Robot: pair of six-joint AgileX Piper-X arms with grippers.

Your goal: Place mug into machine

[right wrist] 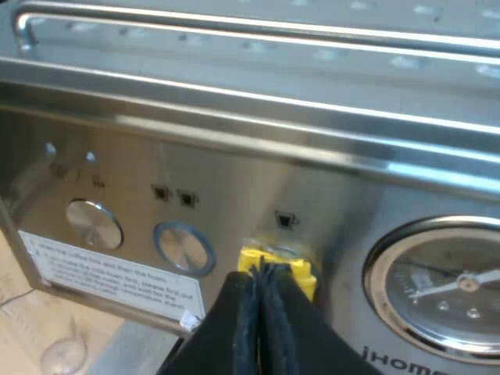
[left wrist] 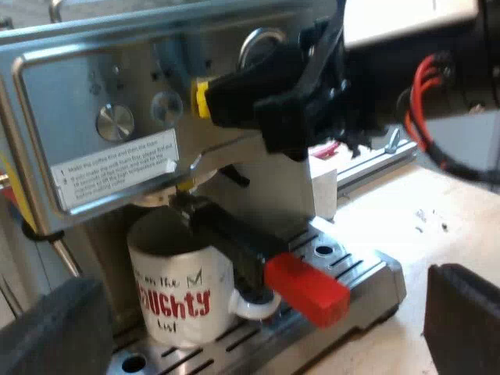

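A white mug (left wrist: pixel 183 301) with red lettering stands on the espresso machine's drip tray (left wrist: pixel 355 269), right under the locked-in metal holder. The holder's dark handle with its red end (left wrist: pixel 306 291) sticks out over the mug's rim. My left gripper (left wrist: pixel 258 332) is open a little way back from the mug, with one finger (left wrist: pixel 55 328) on each side and nothing held. My right gripper (left wrist: pixel 205 100) is up at the machine's button panel. Its fingers are shut together (right wrist: pixel 262 280), and a yellow piece (right wrist: pixel 277 266) at their tips touches the panel beside a round button (right wrist: pixel 183 248).
The steel machine front (left wrist: pixel 101 86) carries a knob (right wrist: pixel 94 223), a white label (right wrist: pixel 117 273) and a pressure gauge (right wrist: pixel 445 289). A steam wand (left wrist: pixel 66 258) hangs beside the mug. The wooden table (left wrist: pixel 406 219) lies beyond the drip tray. A clear glass (right wrist: pixel 62 350) stands below the panel.
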